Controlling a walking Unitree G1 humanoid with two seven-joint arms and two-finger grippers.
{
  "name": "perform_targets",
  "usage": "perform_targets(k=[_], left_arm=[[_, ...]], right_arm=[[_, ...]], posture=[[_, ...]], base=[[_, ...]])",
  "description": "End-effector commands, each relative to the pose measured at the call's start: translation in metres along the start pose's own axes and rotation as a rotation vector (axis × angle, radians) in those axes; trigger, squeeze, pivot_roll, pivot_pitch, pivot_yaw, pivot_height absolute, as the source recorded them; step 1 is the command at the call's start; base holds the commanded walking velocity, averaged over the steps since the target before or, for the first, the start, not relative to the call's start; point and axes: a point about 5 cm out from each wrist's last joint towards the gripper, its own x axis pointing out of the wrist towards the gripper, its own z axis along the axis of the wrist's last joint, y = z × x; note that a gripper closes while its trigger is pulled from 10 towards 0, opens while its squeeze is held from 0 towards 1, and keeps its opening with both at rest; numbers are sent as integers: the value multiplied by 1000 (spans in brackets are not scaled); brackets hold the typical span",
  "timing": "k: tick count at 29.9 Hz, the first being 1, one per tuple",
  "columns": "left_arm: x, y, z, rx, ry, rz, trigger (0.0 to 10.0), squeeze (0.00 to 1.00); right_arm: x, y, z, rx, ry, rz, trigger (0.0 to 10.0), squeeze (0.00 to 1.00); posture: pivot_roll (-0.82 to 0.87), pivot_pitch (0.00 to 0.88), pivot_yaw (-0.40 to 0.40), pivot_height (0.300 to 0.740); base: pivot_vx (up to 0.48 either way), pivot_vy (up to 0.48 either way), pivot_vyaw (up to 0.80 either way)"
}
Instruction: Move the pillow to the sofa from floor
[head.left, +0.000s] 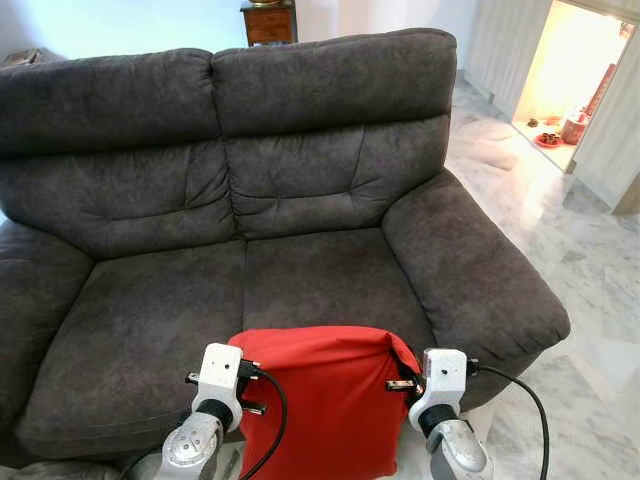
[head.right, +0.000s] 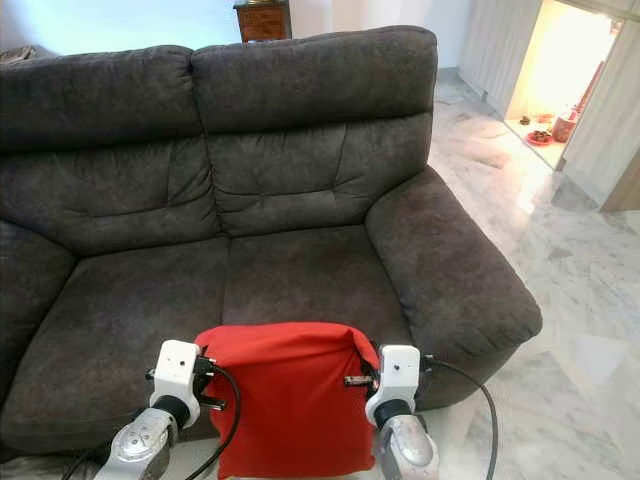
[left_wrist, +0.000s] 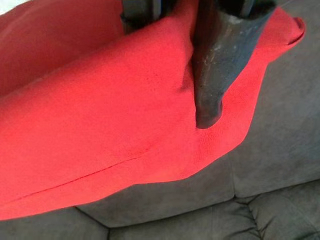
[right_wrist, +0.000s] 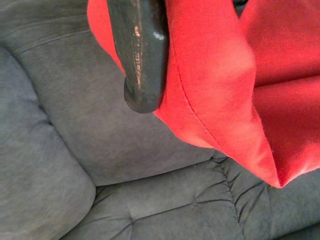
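A red pillow (head.left: 325, 400) hangs upright in front of the dark grey sofa (head.left: 300, 200), its top edge level with the seat's front. My left gripper (head.left: 248, 385) is shut on the pillow's upper left corner and my right gripper (head.left: 402, 382) is shut on its upper right corner. In the left wrist view a black finger (left_wrist: 212, 75) presses into the red fabric (left_wrist: 100, 125). In the right wrist view another finger (right_wrist: 140, 55) lies against the pillow's edge (right_wrist: 215, 85), with sofa cushions behind.
The sofa's right armrest (head.left: 470, 270) and left armrest (head.left: 30, 280) flank two bare seat cushions (head.left: 250, 300). Marble floor (head.left: 580, 260) stretches to the right toward a bright doorway (head.left: 570, 70). A wooden cabinet (head.left: 268, 20) stands behind the sofa.
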Motion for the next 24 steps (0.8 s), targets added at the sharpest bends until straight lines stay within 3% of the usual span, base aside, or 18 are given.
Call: perform_targets(k=[1, 21, 24], left_arm=[[2, 17, 13, -13, -81, 95, 10000, 0], [6, 18, 20, -32, -120, 139, 10000, 0], [7, 20, 21, -27, -122, 147, 10000, 0]], right_arm=[[0, -20, 21, -29, -98, -69, 10000, 0], [9, -17, 29, -46, -94, -46, 10000, 0], [8, -18, 28, -52, -91, -49, 10000, 0]], posture=[[-17, 0, 40, 740], [17, 0, 1, 740], [24, 0, 5, 740]], base=[[0, -262, 0], [0, -283, 63], [0, -220, 637]])
